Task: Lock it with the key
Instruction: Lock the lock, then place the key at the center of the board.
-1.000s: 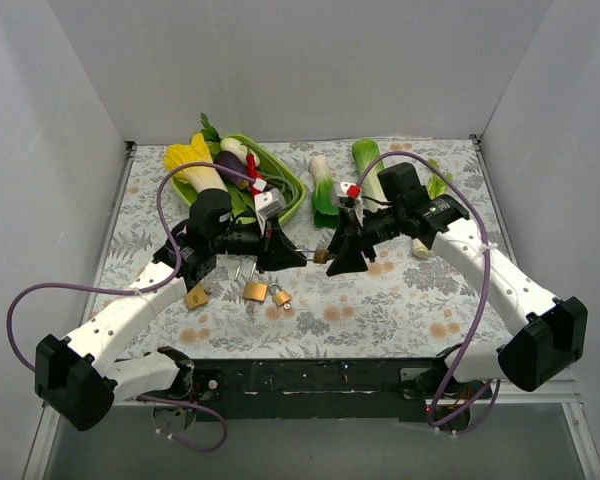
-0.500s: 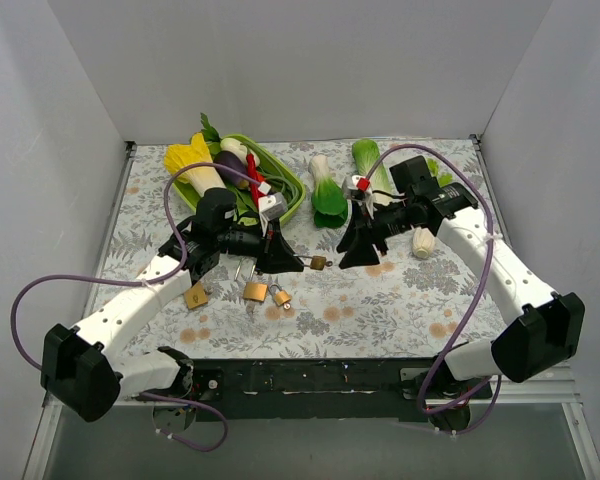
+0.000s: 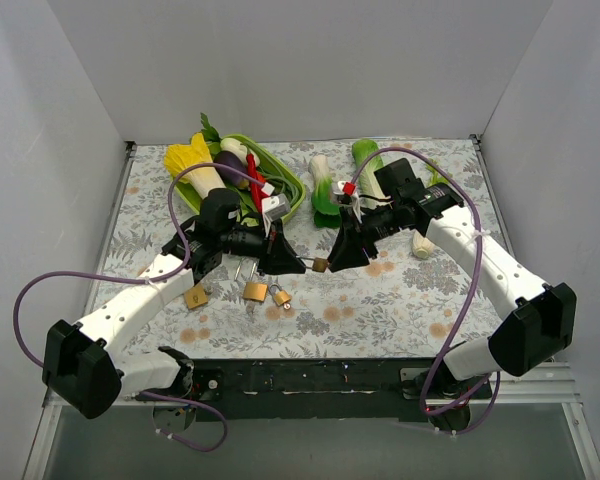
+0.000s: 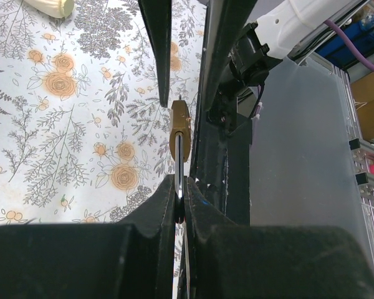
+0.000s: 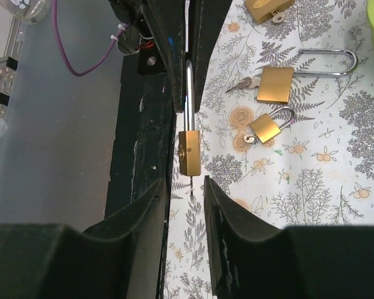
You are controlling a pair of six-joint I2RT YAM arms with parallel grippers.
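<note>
right gripper (image 3: 334, 263) has swung back in toward the middle since half a second ago, when it hung off to the right, clear of the lock. now its tips sit at the free end of the brass padlock (image 3: 320, 265), which hangs in the air between the two arms above the flowered cloth (image 3: 410, 300).

left gripper (image 4: 179, 182) is pressed together on the padlock's steel loop (image 4: 179, 163), with the brass body sticking straight out past its fingertips.

from the right wrist, the padlock (image 5: 189, 152) shows edge-on, and the right gripper (image 5: 187, 187) has its fingers spread a little to either side, just below the brass body. a thin stub (image 5: 191, 187) pokes out of the lock's underside between them. it is too small for me to tell whether it is the key, and i see a gap on each side of it.

three more padlocks (image 3: 255, 292) lie on the cloth near the left arm, one with a loose key (image 5: 240, 84) beside it. a green tray (image 3: 292, 190) and vegetables (image 3: 325, 195) sit farther back.
</note>
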